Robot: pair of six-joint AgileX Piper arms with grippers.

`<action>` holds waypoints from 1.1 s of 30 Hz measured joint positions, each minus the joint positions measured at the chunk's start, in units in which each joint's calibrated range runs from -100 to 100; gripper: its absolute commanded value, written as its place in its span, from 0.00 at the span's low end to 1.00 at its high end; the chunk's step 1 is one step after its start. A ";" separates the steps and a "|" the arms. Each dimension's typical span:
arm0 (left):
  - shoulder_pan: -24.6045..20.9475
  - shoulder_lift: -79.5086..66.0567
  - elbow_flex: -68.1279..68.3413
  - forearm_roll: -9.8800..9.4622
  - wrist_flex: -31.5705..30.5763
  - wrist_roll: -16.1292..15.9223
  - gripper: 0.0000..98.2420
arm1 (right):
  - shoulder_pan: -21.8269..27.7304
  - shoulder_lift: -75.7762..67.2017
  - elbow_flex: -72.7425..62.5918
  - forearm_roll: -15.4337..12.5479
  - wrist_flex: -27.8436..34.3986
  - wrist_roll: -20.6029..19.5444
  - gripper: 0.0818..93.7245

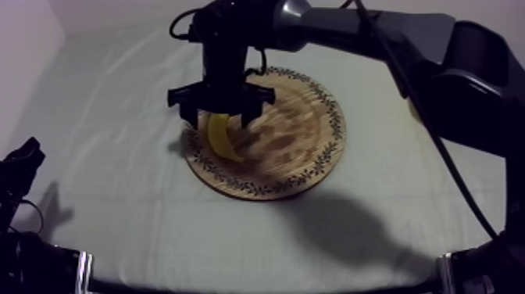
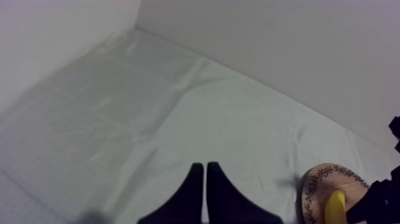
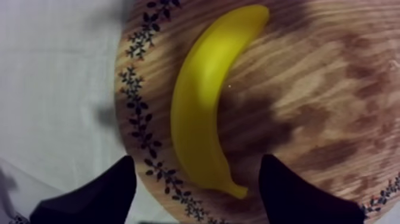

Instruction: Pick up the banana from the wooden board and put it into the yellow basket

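**Top view.** My right gripper (image 1: 221,119) hangs over the banana (image 1: 221,139), fingers apart, one on each side of it. The banana lies on the wooden board (image 1: 301,168), at the side nearer my left arm and close to the patterned rim. My left gripper (image 1: 22,163) sits low at its own edge of the table, well apart from the board.

**Left wrist view.** Left fingers (image 2: 193,179) lie together as a narrow wedge, holding nothing, over bare cloth (image 2: 149,101). The board and the banana's end lie off to one side, with my right arm beside them.

**Right wrist view.** Right fingers (image 3: 98,196) are spread and straddle the banana (image 3: 199,113) near its thinner end, not its middle.

**Risks (judgement).**
- A grip this far toward the end could let the long part droop or swing on lifting.
- The skin looks smooth and curved, so closing off-centre may squeeze it out sideways.
- One finger comes down over the rim (image 3: 140,128). It could catch the edge and tip or drag the board.

**Obstructions.** Nothing lies between the fingers and the banana.
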 measured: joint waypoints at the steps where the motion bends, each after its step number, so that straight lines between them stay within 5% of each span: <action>1: 0.00 0.00 0.00 0.00 0.00 0.00 0.00 | 0.03 0.75 -0.69 0.07 0.13 -0.07 0.62; 23: 0.00 0.00 0.00 0.00 0.00 0.00 0.00 | 0.21 11.90 -13.22 1.74 5.66 -0.27 0.46; 33: 0.00 0.00 0.00 0.00 0.00 0.00 0.00 | 0.11 12.13 -14.42 2.53 6.87 1.09 0.21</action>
